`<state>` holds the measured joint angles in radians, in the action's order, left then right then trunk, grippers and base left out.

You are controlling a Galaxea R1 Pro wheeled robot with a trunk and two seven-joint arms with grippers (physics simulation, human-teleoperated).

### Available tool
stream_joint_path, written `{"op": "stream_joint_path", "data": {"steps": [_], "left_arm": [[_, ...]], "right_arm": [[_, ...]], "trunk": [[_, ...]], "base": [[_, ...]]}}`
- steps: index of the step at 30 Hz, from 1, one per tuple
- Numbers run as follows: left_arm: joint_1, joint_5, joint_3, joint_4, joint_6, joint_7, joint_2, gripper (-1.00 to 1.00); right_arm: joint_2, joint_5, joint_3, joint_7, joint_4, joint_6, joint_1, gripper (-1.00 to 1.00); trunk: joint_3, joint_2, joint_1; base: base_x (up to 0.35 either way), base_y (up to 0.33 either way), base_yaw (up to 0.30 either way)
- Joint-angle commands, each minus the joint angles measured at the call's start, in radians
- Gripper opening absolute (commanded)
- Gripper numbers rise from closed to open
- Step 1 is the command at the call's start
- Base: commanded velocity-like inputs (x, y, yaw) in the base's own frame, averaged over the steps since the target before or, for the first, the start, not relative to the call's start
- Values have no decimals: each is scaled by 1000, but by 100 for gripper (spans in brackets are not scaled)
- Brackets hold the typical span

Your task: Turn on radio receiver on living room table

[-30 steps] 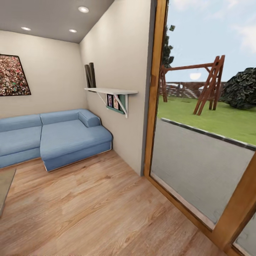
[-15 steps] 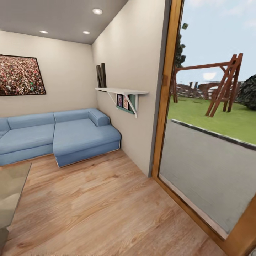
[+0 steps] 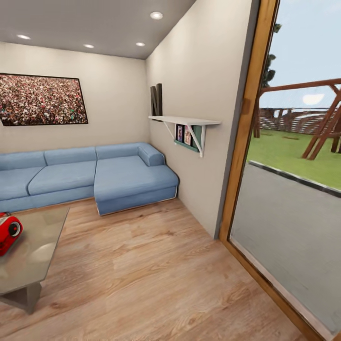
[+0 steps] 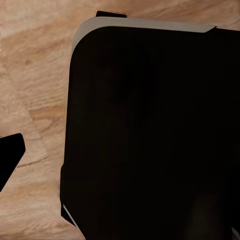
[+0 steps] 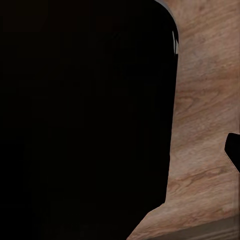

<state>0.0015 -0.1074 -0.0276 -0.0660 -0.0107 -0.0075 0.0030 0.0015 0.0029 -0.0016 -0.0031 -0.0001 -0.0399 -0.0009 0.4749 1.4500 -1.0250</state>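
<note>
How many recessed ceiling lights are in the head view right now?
4, all on the ceiling: one nearest the right wall, one behind it, one mid-ceiling, one far left. More may lie beyond the frame.

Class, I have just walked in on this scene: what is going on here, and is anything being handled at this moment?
Nothing is being handled. The head camera looks into a living room with a long light blue sofa and a light wood plank floor. At the view's left edge, a small glossy red radio receiver sits on the low grey-taupe coffee table, untouched. Both wrist views show dark robot bodywork above the floor, so the grippers' states cannot be told.
</note>
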Motion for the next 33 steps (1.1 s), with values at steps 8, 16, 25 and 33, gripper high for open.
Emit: {"op": "stream_joint_path", "data": {"steps": [8,16,25,33], "left_arm": [[0,0,0,0,0,0,0,100],[0,0,0,0,0,0,0,100],[0,0,0,0,0,0,0,100],[0,0,0,0,0,0,0,100]], "right_arm": [[0,0,3,0,0,0,0,100],[0,0,3,0,0,0,0,100],[0,0,3,0,0,0,1,100],[1,0,3,0,0,0,0,100]], "trunk": [[3,0,0],[7,0,0],[10,0,0],[13,0,0]], "base": [[0,0,270],[0,0,270],[0,0,270],[0,0,270]]}}
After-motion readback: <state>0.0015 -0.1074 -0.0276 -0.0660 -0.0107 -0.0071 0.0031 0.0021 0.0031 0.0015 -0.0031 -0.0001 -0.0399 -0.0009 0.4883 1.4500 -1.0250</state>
